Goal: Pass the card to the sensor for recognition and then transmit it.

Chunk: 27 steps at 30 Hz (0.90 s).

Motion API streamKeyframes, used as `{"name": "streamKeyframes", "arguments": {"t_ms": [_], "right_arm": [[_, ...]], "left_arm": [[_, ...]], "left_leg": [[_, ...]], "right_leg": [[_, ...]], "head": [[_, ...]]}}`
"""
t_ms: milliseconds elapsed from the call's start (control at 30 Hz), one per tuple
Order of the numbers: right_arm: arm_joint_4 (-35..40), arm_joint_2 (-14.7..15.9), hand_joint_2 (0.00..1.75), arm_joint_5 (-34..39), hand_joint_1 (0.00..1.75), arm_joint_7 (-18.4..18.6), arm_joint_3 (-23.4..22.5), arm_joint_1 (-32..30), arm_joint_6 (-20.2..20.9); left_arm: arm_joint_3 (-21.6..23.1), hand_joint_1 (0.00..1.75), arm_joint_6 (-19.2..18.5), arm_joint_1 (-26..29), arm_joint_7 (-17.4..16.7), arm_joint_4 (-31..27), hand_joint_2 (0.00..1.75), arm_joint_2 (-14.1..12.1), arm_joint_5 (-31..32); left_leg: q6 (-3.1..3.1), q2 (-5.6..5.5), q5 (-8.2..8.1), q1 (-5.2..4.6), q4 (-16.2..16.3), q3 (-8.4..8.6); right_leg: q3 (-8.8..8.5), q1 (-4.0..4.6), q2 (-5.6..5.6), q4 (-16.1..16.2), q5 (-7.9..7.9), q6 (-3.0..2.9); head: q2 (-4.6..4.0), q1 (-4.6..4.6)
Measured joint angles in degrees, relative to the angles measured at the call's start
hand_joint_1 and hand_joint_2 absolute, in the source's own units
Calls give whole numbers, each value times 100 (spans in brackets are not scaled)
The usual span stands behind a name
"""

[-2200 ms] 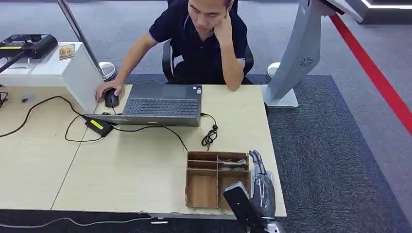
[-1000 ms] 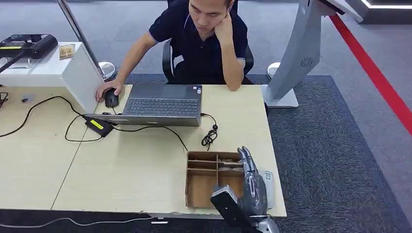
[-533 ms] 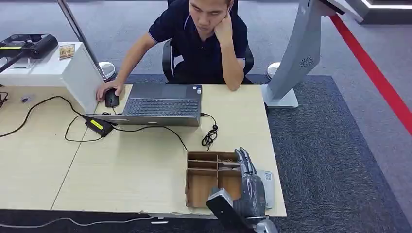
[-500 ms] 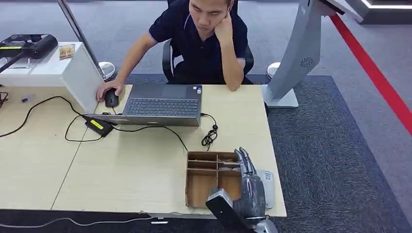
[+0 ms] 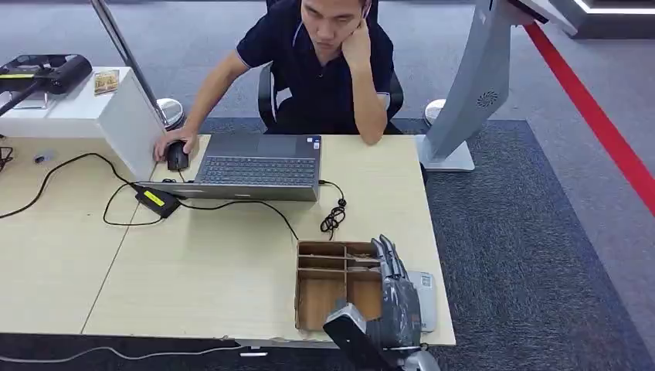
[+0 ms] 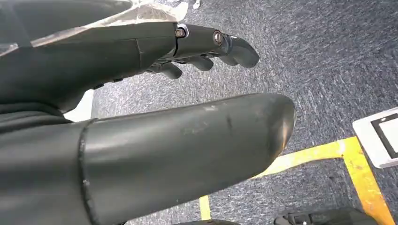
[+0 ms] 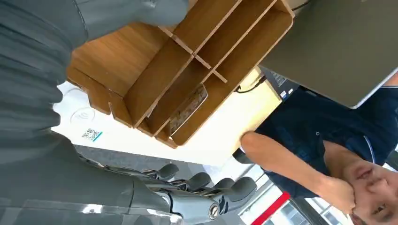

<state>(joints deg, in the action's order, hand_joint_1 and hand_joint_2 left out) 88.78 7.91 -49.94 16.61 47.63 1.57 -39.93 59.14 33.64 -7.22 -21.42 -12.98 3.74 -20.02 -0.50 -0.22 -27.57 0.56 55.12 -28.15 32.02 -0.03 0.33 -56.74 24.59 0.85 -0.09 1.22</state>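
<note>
Head view shows the right hand (image 5: 398,297) hovering over the right side of the wooden tray (image 5: 318,301) on the surface (image 5: 193,270), fingers (image 5: 390,259) stretched out and apart, holding nothing. A card (image 7: 187,108) seems to lie in a narrow compartment of the tray; the white sensor (image 5: 425,290) sits just beside the tray's right wall. To grasp well, the fingers should dip into that slot and pinch the card's edge. The left hand (image 6: 155,117) hangs over carpet, fingers loosely apart and empty.

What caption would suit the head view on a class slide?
Robot's right hand hovers over a wooden organizer while a person works at a laptop.
</note>
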Motion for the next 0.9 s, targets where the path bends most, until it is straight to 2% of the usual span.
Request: {"name": "streamKeyframes", "arguments": {"t_ms": [700, 900], "right_arm": [[-31, 0, 175, -17, 0, 4, 0, -6, 0], [-48, 0, 175, -20, 0, 149, 2, 45, 0]], "left_arm": [[0, 0, -4, 0, 4, 0, 0, 0, 28], [0, 0, -15, 1, 4, 0, 0, 0, 17]], "left_leg": [[0, 0, 0, 0, 0, -1], [0, 0, 0, 0, 0, -1]], "right_leg": [[0, 0, 0, 0, 0, 0], [0, 0, 0, 0, 0, 0]], "head": [[0, 0], [0, 0]]}}
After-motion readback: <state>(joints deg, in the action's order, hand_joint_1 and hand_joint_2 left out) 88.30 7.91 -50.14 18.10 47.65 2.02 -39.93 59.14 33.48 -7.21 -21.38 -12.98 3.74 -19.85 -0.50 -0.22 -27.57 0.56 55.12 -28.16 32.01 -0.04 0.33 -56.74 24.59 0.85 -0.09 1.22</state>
